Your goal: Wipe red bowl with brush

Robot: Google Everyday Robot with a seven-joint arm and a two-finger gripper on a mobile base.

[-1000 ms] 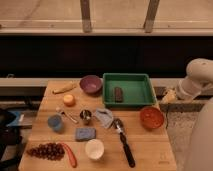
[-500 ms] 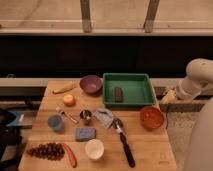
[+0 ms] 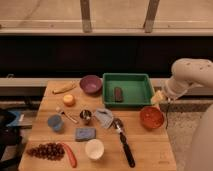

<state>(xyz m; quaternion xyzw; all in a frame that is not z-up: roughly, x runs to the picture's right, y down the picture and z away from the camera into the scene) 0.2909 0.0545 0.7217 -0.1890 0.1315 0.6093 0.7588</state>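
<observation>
Orange-red, the bowl [image 3: 151,117] sat near the right edge of the worktop [image 3: 152,150]. The brush [image 3: 125,145] lay flat to its left, ungrasped. The gripper [image 3: 160,96] hung beside the green tray [image 3: 105,90]; whether it was open or closed could not be determined. By this evidence, pickup and wiping both remained.

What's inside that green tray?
One small dark block lies in the green tray; only the floor beneath it is hidden. The gripper hangs just right of the tray.

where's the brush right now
In camera view, the brush lies front-centre on the table, between the white cup and the red bowl; the claw is off right, beside the green tray.
</observation>
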